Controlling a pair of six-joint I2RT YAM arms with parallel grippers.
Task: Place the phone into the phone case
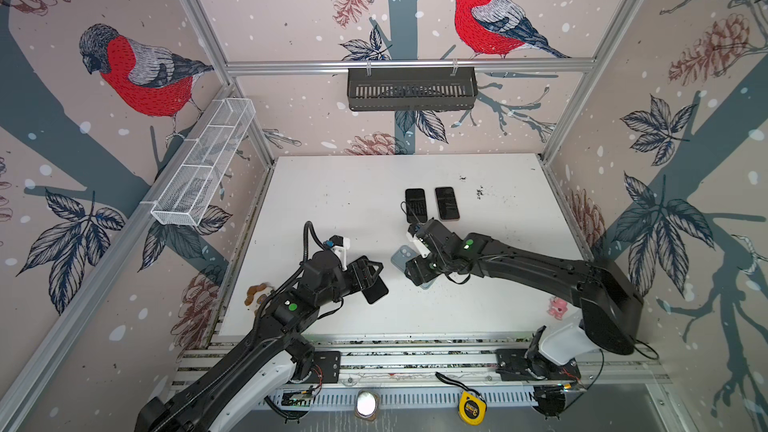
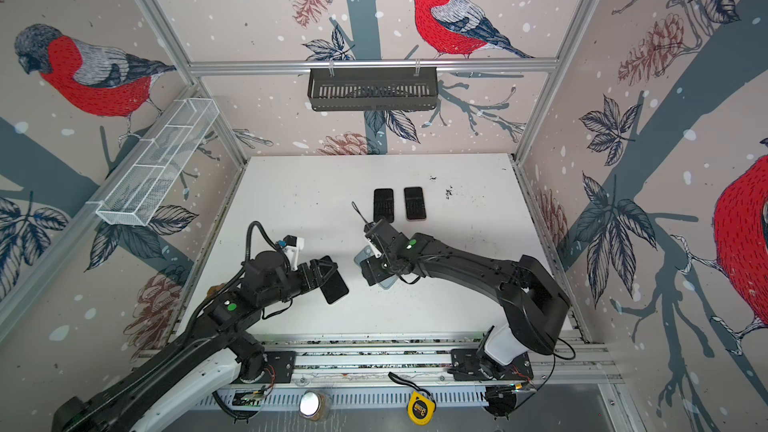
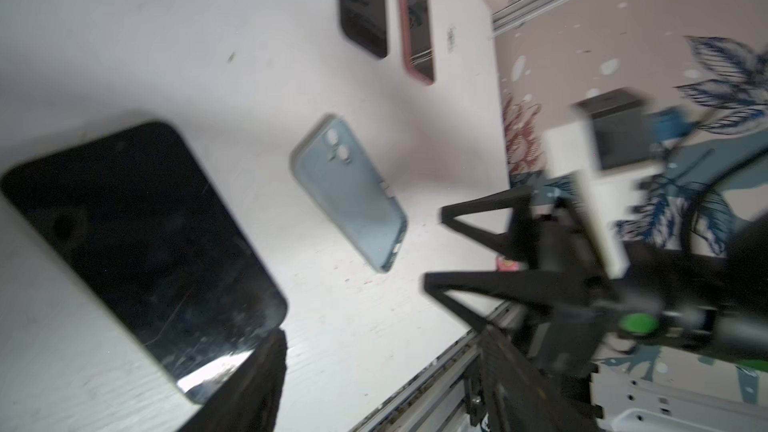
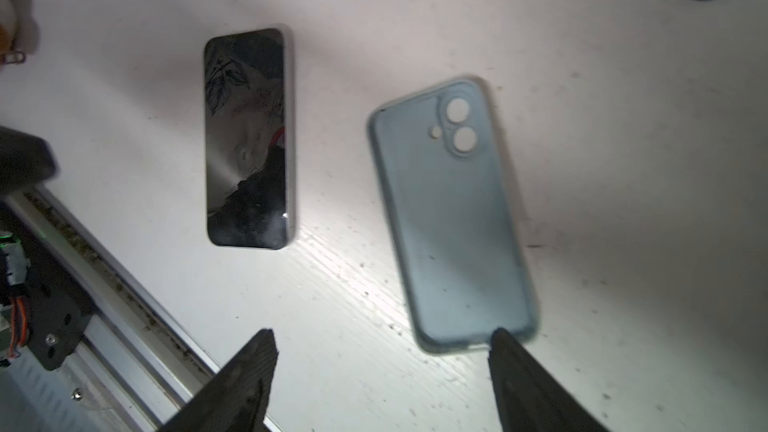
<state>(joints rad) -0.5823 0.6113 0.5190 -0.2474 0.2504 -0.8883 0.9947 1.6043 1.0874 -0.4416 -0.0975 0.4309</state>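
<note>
Nothing is fitted yet, so the insertion itself is all still to do. Nearest, the black phone (image 4: pixel 249 139) lies screen-up on the white desk (image 1: pixel 332 201), partly under the left hand (image 1: pixel 369 275); whether that hand grips it I cannot tell. Slightly farther, the pale blue phone case (image 4: pixel 453 218) lies flat and empty, with the right hand (image 4: pixel 382 332) spread wide over its end, grasping nothing. Beyond, side by side, lie a black handset (image 1: pixel 415 204) and a reddish-cased handset (image 1: pixel 447 203). On the walls, the white wire basket (image 1: pixel 203 164) and the black basket (image 1: pixel 411 89) show nothing inside.
</note>
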